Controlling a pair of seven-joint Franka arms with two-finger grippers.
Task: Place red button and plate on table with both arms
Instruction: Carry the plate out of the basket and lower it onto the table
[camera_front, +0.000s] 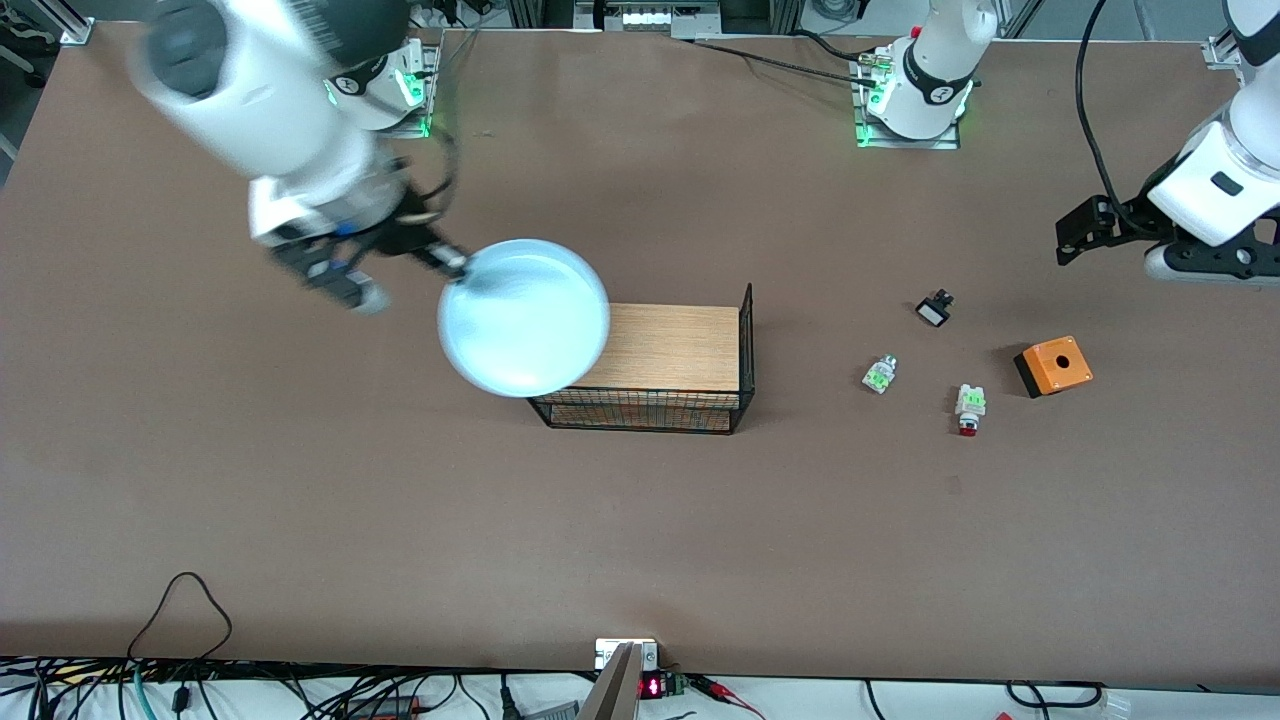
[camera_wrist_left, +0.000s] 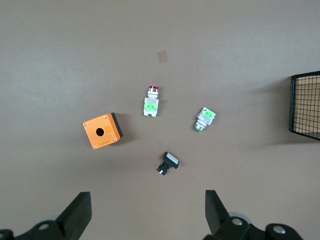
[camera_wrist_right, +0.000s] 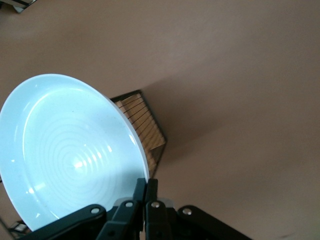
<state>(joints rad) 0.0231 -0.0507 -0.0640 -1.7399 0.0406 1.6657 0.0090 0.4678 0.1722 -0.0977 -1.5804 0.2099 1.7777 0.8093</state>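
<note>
We judge only the red button's placement finished: our right claw (camera_front: 455, 262) pinches the plate (camera_front: 523, 316) by its rim, aloft over the rack (camera_front: 660, 365), while our left claw (camera_front: 1085, 232) hangs spread near the worktop (camera_front: 640, 520) edge, the red button (camera_front: 969, 410) already lying on the worktop toward that end.

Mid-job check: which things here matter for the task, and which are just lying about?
Job: plate, held by the right pincer; red button; left pincer, open; table.
Lying about: wire rack, orange box, green-and-white part, black-and-white part.
</note>
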